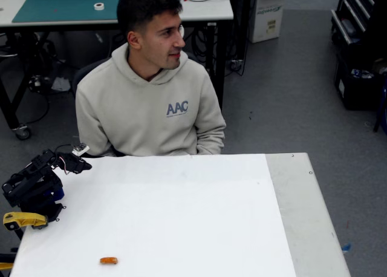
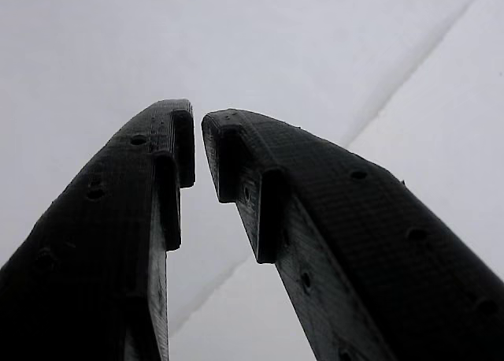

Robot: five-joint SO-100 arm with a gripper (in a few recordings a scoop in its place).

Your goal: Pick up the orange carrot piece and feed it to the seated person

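Item: orange carrot piece [image 1: 109, 260]; in the fixed view it is lying flat near the front edge of the white table [image 1: 181, 216], toward the left, its long axis running left to right, nothing touching it. It is being judged light, firm rather than soft, smooth-skinned and perhaps a little slippery; being so small against the fingers, it is best taken across its short width at mid-length, with the tips brought right down to the tabletop; a hard squeeze is being judged likely to pop it sideways.

Item: yellow clamp handle [image 1: 24, 219]; sitting at the table's left edge below the arm, well apart from the carrot; not to be mistaken for it.

Item: gripper [image 2: 197, 144]; in the wrist view the two black fingers are being shown nearly closed, a narrow gap left at the tips, nothing held between them, pale surface beyond. In the fixed view the folded arm [image 1: 36, 183] is resting at the table's left edge, well apart from the carrot.

Item: seated person [image 1: 151, 101]; sitting behind the far edge of the table, head turned to picture right; feeding is not yet begun.
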